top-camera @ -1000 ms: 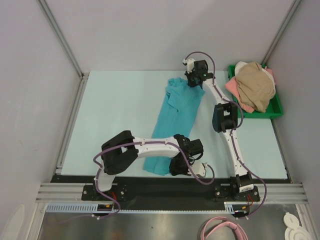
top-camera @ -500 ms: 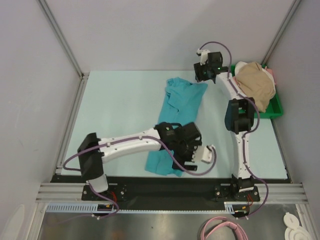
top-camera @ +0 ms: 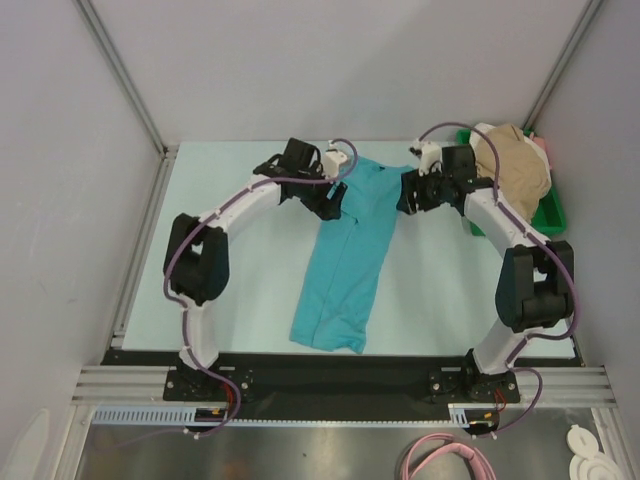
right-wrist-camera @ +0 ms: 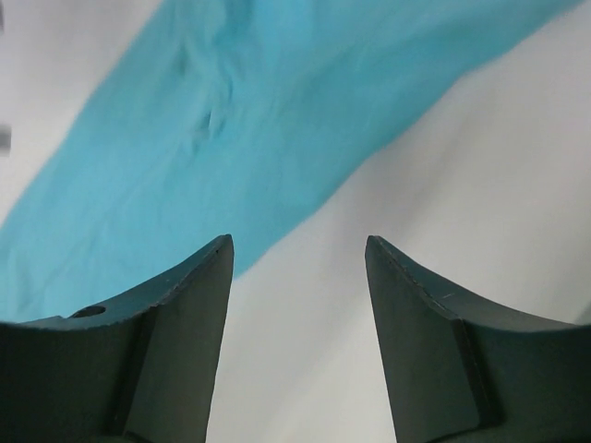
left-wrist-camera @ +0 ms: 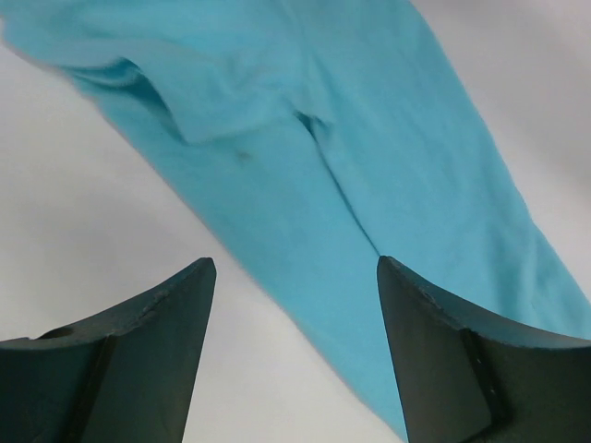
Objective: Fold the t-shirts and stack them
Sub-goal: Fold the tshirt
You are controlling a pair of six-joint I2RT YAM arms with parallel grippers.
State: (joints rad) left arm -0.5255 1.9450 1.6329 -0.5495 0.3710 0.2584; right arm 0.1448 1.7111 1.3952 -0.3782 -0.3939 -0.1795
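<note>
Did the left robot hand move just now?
Yes. The left gripper went from the pale blue table's near edge to its far side, beside the teal cloth t-shirt.

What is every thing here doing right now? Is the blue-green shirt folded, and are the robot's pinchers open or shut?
Teal t-shirt: lying flat, folded into a long narrow strip, not held.
Left end effector: open, empty, at the shirt's left edge.
Right end effector: open, empty, at the shirt's right edge.
Tan t-shirt: crumpled, unfolded, on top of the pile.
Green tray: holding the unfolded pile.
</note>
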